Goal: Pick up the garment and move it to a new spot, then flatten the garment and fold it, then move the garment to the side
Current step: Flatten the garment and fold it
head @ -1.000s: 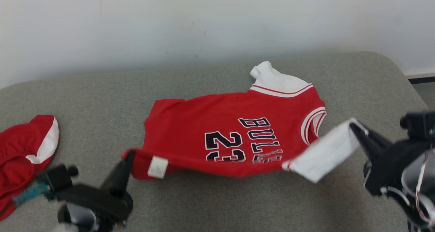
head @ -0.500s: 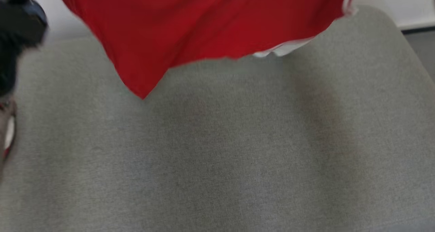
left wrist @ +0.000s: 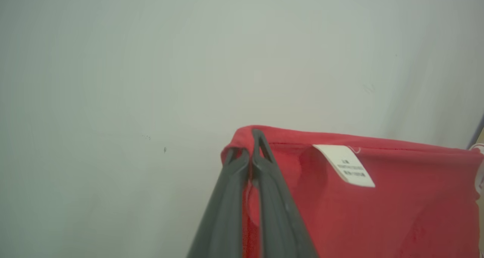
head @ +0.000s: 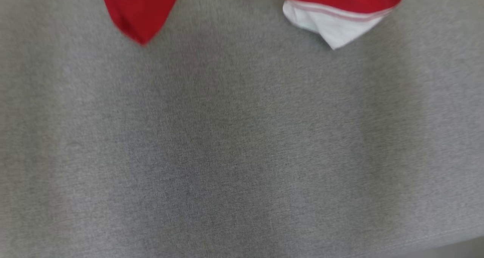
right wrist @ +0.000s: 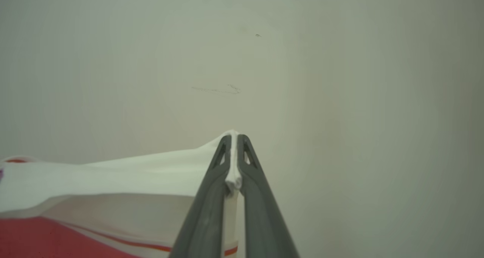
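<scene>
The garment [head: 140,12], a red jersey with white parts, hangs in the air above the grey cloth-covered bench [head: 242,156], held up at two ends. In the head view its lower edges dip in from the top. A red corner points down at the upper left. At the upper right a red band has a white sleeve [head: 332,27] drooping below it, and a thin red stripe crosses the white near the seam. That view is blurred, so I cannot tell whether the hanging tips touch the bench. The left claw [left wrist: 247,144] is pressed together on a red hem corner: the cloth wraps over the two dark tips, and a fold of red shows in the narrow slit between the fingers. From that pinch the red edge runs taut toward the right of the left wrist view. A white label [left wrist: 349,167] with small dark print sits near the claw, just below the hem. The right claw [right wrist: 234,137] is pinching a white edge of the garment. A ridge of white cloth is squeezed between its fingers and pokes out slightly past the tips. From there the white cloth stretches away to the left of the right wrist view, with a red stripe and red body at the lower left. Behind both claws stands a plain pale wall [right wrist: 340,80] with a few faint marks.
</scene>
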Tool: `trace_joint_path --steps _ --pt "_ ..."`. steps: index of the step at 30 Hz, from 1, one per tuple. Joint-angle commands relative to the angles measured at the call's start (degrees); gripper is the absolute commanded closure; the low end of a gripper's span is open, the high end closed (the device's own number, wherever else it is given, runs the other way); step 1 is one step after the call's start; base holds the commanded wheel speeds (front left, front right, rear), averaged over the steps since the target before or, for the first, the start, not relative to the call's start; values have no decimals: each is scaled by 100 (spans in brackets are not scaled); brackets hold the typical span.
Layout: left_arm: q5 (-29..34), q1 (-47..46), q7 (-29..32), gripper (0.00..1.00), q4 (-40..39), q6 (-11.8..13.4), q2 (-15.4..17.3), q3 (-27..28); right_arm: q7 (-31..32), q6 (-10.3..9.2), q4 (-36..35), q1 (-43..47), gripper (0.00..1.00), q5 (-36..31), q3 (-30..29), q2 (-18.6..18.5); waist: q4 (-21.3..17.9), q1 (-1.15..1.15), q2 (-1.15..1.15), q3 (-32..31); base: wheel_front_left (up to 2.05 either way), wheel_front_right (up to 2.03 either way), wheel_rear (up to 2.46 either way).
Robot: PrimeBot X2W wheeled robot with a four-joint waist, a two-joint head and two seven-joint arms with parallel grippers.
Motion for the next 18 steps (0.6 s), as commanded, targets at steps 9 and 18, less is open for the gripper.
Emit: trace_joint_path --steps 9,18 --pt "690 -1072 -1402 100 307 -86 -157 143 -1291 -8 241 -1165 100 -1073 -618 233 166 -2 -2 1139 0 0 0" --pt "1191 -786 -1556 100 205 -436 -539 415 -1356 -7 -304 -827 100 -1486 -396 311 310 -2 -2 1720 0 0 0"
